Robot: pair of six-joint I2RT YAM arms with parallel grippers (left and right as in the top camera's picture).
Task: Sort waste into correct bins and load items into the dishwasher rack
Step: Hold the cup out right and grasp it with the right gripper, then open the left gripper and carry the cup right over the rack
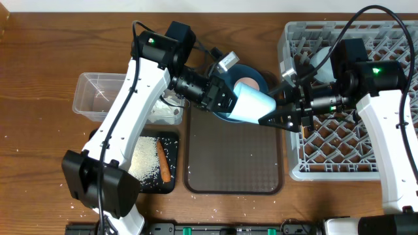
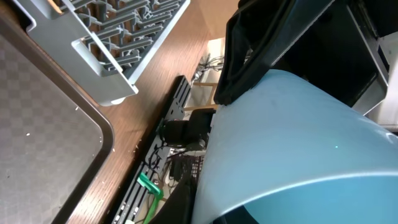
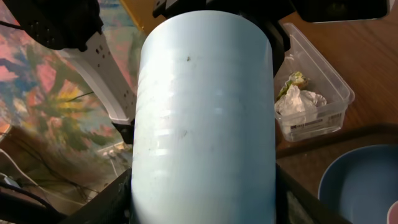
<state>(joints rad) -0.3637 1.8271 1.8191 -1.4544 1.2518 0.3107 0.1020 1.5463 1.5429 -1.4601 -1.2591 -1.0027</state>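
While the light blue plastic cup [image 1: 251, 104] hung over mid-worktop, long axis left-to-right, my right claw [image 1: 279, 116] clamped its right end; my left claw [image 1: 221, 98] met the other end, grip unclear. The grey pegged plastic crate [image 1: 339, 147] lay rightward, nearest my right arm.

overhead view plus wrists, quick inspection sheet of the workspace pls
surface: wooden table, stray rice grains at left
job's things: light blue cup held between the arms; pink cup on dark blue plate; clear tub holds paper, wrapper; black tray holds rice, carrot; rack at right
clutter: brown serving tray mid-table
tools: right tool shut on the cup; left tool at its other end, grip unclear
cables: black cable arcs over right arm
surroundings: colourful patterned backdrop, unclear
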